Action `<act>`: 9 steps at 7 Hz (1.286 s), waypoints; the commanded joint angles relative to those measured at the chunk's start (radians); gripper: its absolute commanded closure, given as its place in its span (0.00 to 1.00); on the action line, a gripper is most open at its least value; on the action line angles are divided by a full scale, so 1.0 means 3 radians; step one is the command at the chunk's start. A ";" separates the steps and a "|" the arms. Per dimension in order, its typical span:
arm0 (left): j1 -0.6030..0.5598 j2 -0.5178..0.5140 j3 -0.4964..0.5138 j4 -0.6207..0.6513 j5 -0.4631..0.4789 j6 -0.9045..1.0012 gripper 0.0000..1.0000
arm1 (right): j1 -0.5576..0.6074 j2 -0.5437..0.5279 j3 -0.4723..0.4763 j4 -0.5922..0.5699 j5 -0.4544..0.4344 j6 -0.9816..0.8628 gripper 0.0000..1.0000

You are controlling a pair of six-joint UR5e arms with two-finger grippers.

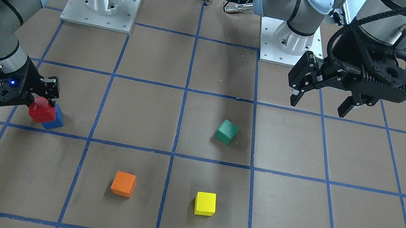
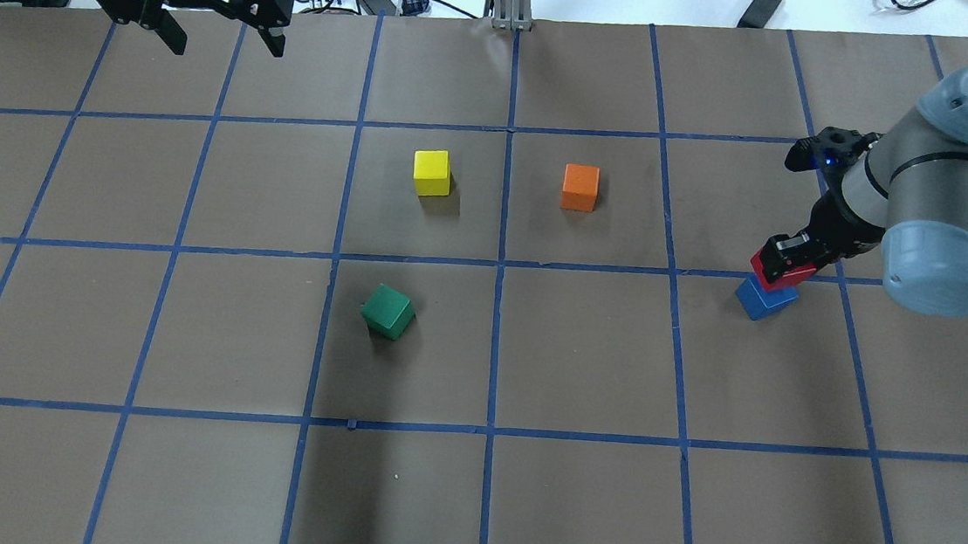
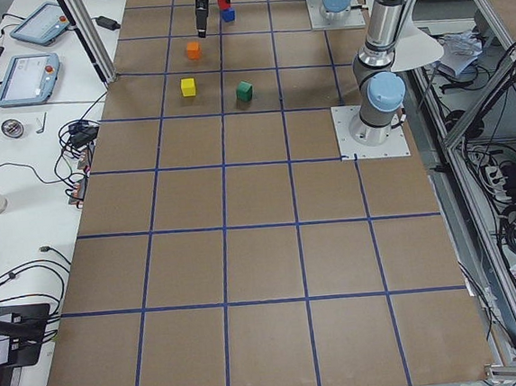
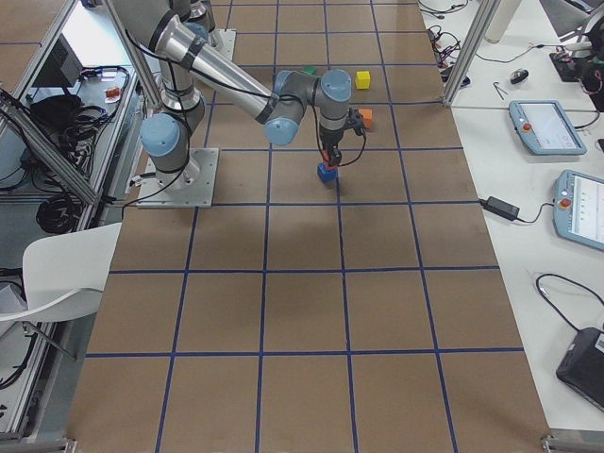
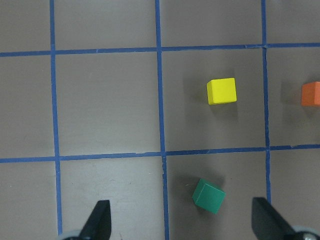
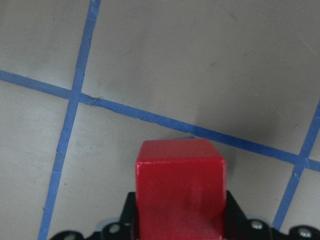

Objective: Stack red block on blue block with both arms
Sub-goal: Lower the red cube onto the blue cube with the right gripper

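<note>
- Covering most of the blue block [image 1: 56, 122], the red block [image 1: 42, 113] sits above it, skewed; contact between them is unclear.
- From the right wrist camera, red hides blue entirely.
- The right gripper [image 1: 43, 102] pinches the red block.
- The left gripper [image 1: 319, 103] hangs well apart, fingers spread.
- A green block [image 1: 226, 131], an orange block [image 1: 123, 183] and a yellow block [image 1: 205, 203] lie separately mid-table.

The worktop [image 1: 154, 59] wears a dull brown, paper-like covering, faintly scuffed, crossed by smooth blue tape lines [image 1: 130, 146]. The red block [image 6: 180, 185], blue block [image 2: 760, 301], green block [image 1: 226, 131], orange block [image 1: 123, 183] and yellow block [image 1: 205, 204] all have matt, evenly coloured faces. The right arm [image 1: 0, 45] shows satin silver metal tubes with smooth light-blue caps, and the left gripper [image 1: 317, 108] looks like matt black plastic.
</note>
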State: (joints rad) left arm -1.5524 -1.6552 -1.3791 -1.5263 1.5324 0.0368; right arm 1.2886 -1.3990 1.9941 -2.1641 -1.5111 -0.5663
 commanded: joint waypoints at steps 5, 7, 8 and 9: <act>0.0000 -0.0005 0.0005 0.0005 -0.0005 0.0000 0.00 | 0.0000 0.0000 0.0000 0.0040 -0.0050 0.0001 0.21; 0.0000 0.0000 0.0005 0.0005 -0.0005 0.0000 0.00 | 0.0000 -0.0096 -0.0040 0.0146 -0.0168 0.0016 0.07; 0.0000 0.0000 0.0005 0.0000 0.0000 0.0000 0.00 | 0.0000 -0.0269 -0.0106 0.0365 -0.0173 0.0067 0.00; 0.0005 -0.0005 0.0005 0.0000 -0.0005 0.0000 0.00 | 0.0000 -0.0433 -0.0264 0.0807 -0.0173 0.0285 0.00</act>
State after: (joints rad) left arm -1.5519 -1.6555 -1.3775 -1.5258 1.5316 0.0368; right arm 1.2885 -1.4718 1.9587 -2.0480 -1.5609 -0.5359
